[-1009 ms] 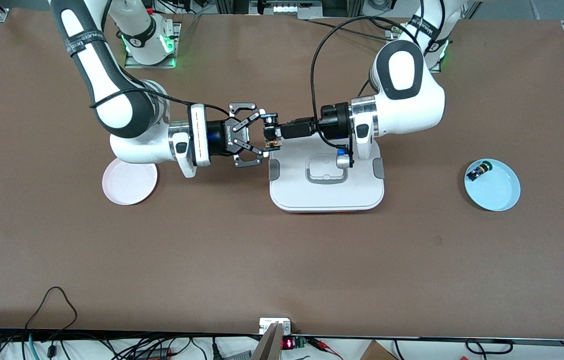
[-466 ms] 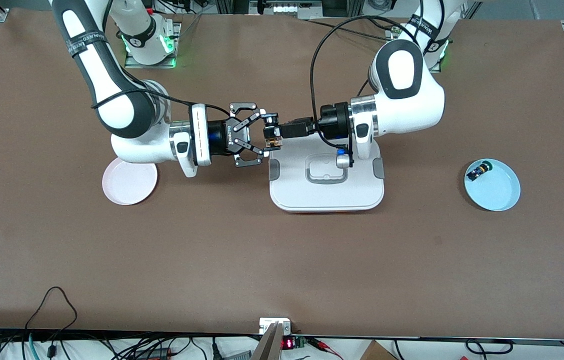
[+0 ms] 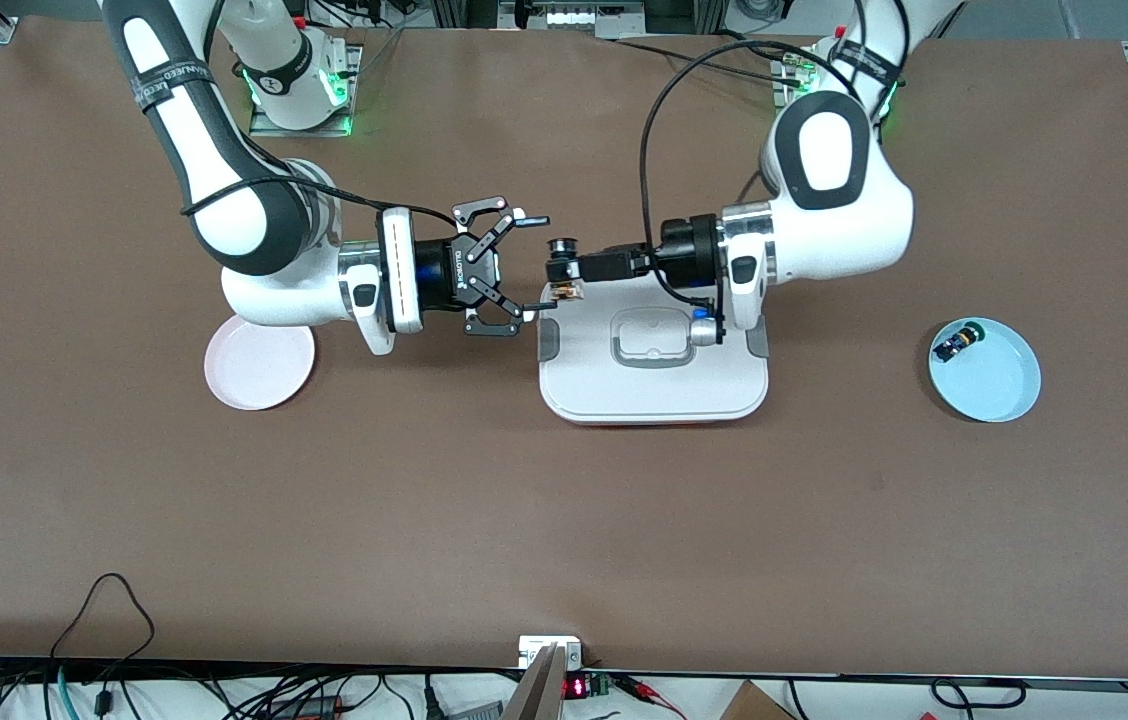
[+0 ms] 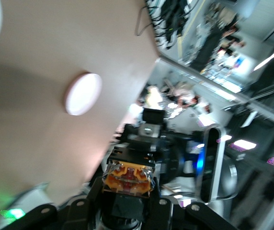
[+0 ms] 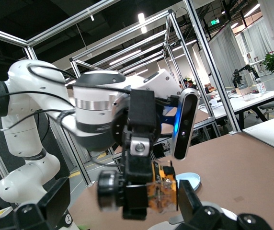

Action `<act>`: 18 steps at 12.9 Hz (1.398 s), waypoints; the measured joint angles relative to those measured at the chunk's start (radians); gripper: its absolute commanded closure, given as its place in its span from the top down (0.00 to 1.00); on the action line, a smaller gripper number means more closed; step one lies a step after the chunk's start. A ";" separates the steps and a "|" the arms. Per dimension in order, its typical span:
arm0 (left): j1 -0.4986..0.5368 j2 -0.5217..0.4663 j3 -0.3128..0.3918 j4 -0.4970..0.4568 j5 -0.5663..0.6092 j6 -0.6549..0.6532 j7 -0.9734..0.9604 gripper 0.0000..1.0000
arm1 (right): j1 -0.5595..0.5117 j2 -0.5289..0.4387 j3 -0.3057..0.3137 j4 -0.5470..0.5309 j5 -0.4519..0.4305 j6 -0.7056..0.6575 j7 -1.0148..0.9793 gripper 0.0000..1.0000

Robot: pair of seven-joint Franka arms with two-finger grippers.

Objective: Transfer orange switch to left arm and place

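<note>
The orange switch (image 3: 563, 270) hangs in the air over the edge of the white box (image 3: 654, 392) at the right arm's end, with my left gripper (image 3: 565, 272) shut on its black body. In the left wrist view its orange and brass terminal end (image 4: 127, 176) sticks out from between my left gripper's (image 4: 126, 194) fingers. My right gripper (image 3: 540, 262) faces it with both fingers spread apart and nothing between them. In the right wrist view the switch (image 5: 162, 192) sits just ahead of my open right gripper (image 5: 122, 203), a gap on each side.
A pink plate (image 3: 259, 365) lies under the right arm's forearm. A light blue plate (image 3: 999, 385) near the left arm's end holds a small blue-black switch (image 3: 956, 342). The box has grey side clips and a recessed handle (image 3: 651, 340).
My right gripper has opened and let go of the switch. My left gripper has shut on it and drawn back a little toward the left arm's end.
</note>
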State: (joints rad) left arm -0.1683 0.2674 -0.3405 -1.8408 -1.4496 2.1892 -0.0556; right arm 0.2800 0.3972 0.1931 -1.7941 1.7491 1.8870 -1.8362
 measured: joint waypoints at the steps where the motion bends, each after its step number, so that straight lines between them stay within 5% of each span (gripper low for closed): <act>1: 0.037 -0.004 0.004 -0.003 0.102 -0.046 -0.001 0.00 | 0.000 0.000 0.000 0.000 0.000 0.000 0.002 1.00; 6: 0.186 -0.017 0.153 -0.016 0.590 -0.376 0.005 0.00 | -0.001 -0.003 0.000 0.002 0.001 -0.001 0.060 1.00; 10: 0.323 -0.020 0.198 -0.019 1.050 -0.483 0.007 0.01 | -0.015 -0.047 -0.002 0.005 0.002 -0.002 0.192 1.00; 15: 0.391 0.020 0.246 -0.039 1.468 -0.439 0.008 0.00 | -0.065 -0.116 -0.008 0.005 -0.023 0.012 0.557 1.00; 18: 0.416 0.122 0.283 -0.043 1.570 -0.328 0.008 0.00 | -0.136 -0.118 -0.011 0.005 -0.253 0.008 0.820 1.00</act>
State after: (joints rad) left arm 0.2481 0.3894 -0.0580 -1.8834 0.1208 1.8612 -0.0475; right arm 0.1443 0.2796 0.1816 -1.7889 1.4964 1.8948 -1.0159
